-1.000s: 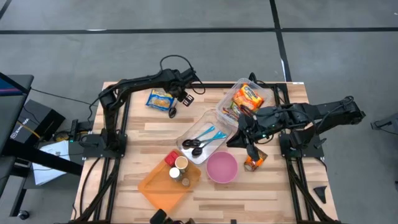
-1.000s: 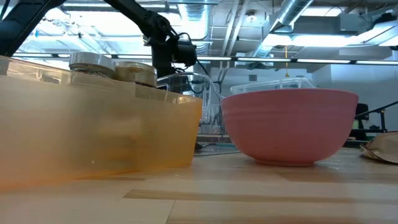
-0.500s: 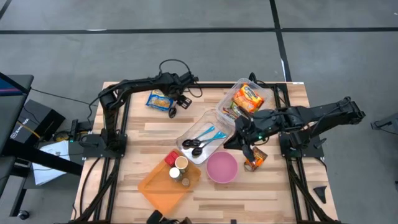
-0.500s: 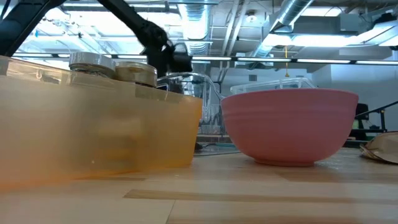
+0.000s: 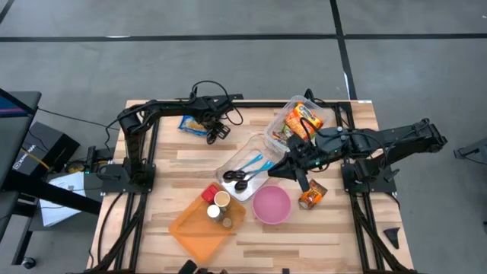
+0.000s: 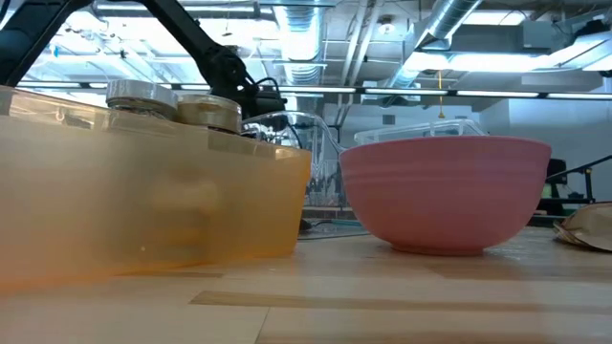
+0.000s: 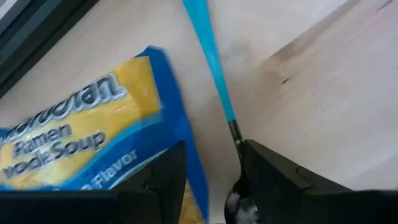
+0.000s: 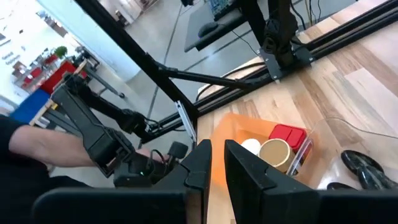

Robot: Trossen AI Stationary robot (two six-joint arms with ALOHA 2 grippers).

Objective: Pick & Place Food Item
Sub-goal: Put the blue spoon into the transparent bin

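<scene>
A blue-and-yellow ramen soup packet lies flat on the table at the far left; it also shows in the left wrist view. A black spoon with a blue handle lies beside it. My left gripper is open and low over the table. Its fingers stand on either side of the spoon's neck, one at the packet's edge. My right gripper is open by a narrow gap and empty. It hangs left of an orange snack packet, which lies on the table.
A clear bin of snack packets stands at the far right. A clear container with blue-handled black spoons is mid-table. A pink bowl and an orange tray with jars stand near the front edge.
My left gripper has gone down and toward the table's left edge, onto the ramen packet and the spoon. My right gripper has turned and shifted a little, up and sideways, beside the orange snack packet. The packet stays on the table.
</scene>
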